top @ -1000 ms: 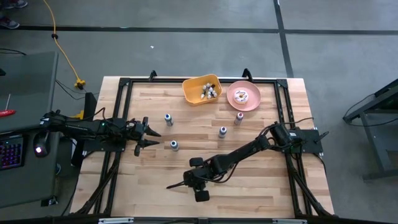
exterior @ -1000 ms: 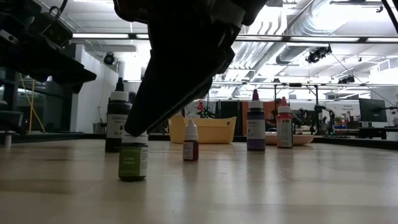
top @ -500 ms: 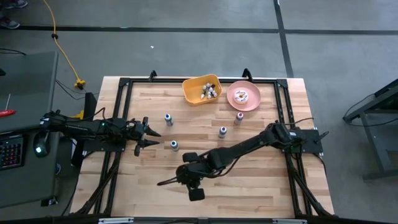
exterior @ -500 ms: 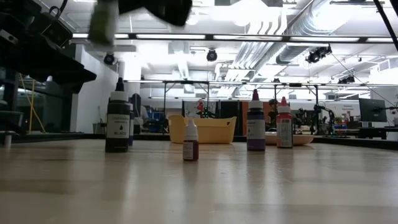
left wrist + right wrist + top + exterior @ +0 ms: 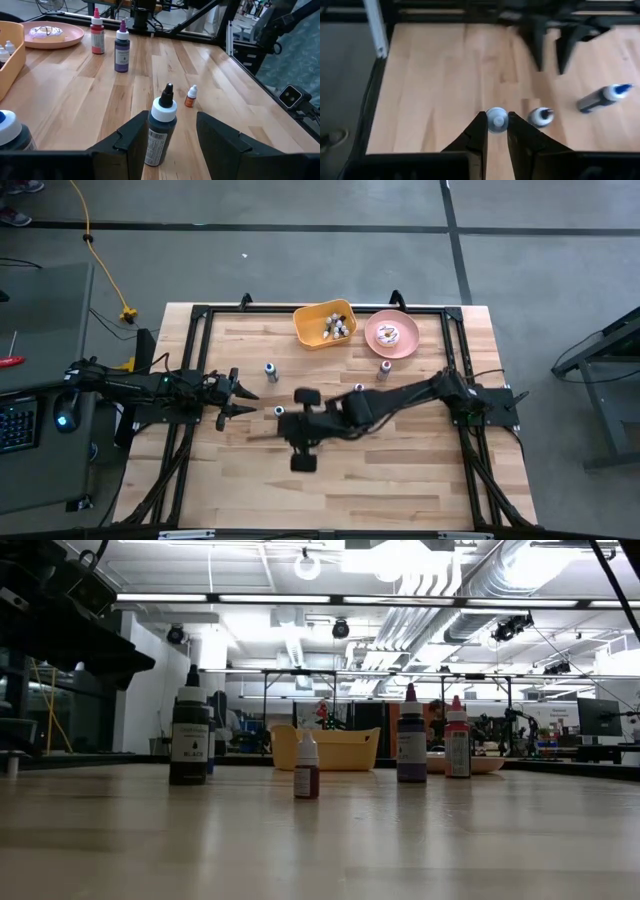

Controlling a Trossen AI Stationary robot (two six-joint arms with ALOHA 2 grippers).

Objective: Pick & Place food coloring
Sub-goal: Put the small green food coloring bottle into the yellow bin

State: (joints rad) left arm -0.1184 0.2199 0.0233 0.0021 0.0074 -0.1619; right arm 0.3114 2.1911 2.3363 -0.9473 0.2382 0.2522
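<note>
The food coloring is a set of small bottles. My right gripper [image 5: 496,131] [image 5: 290,438] is shut on one with a white cap [image 5: 496,120], high over the table's middle and out of the low view. A black-capped bottle [image 5: 161,130] [image 5: 280,411] stands upright on its base just ahead of my open left gripper [image 5: 172,145] [image 5: 240,394], which does not touch it. Standing loose are a blue-capped bottle [image 5: 270,369], a tiny reddish one [image 5: 307,768], a purple one [image 5: 411,737] and a red one [image 5: 457,740]. My right gripper pinches the white-capped bottle between its two fingers, at the bottle's top by the cap [image 5: 496,120]. The fingers slant down toward the table's left side. The bottle is lifted clear of the table, its body hidden beneath the cap and fingers.
A yellow bin [image 5: 325,323] holding several small bottles sits at the far edge, a pink plate [image 5: 391,334] with a doughnut beside it. A black frame [image 5: 200,315] borders the tabletop. Bare wood lies along the near edge.
My right gripper has risen steeply with the bottle, which stood on the table a second ago and now hangs clear. It has gone out of the low view at the top and shifted toward the far edge, tipping less steeply downward. It stays shut.
</note>
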